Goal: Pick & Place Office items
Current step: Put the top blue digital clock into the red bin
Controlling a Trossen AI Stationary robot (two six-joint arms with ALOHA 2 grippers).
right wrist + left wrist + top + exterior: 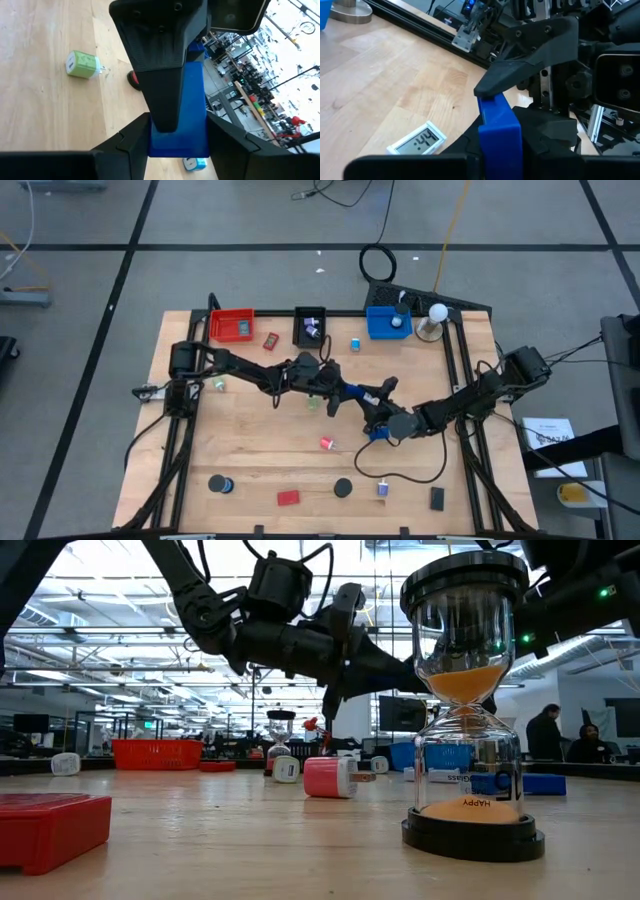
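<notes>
Two dark hands meet over the middle of the pale wooden surface, both at one flat blue plastic block. The right hand has its fingers part open around the block's sides; the left hand has its fingers pressed on the same block from the opposite end, so the block hangs between them above the wood. Just near of them lies a small red and white item. A green cube-shaped charger lies left of the hands. Far along the edge stand a red rectangular tray, a black tray and a blue tray.
</notes>
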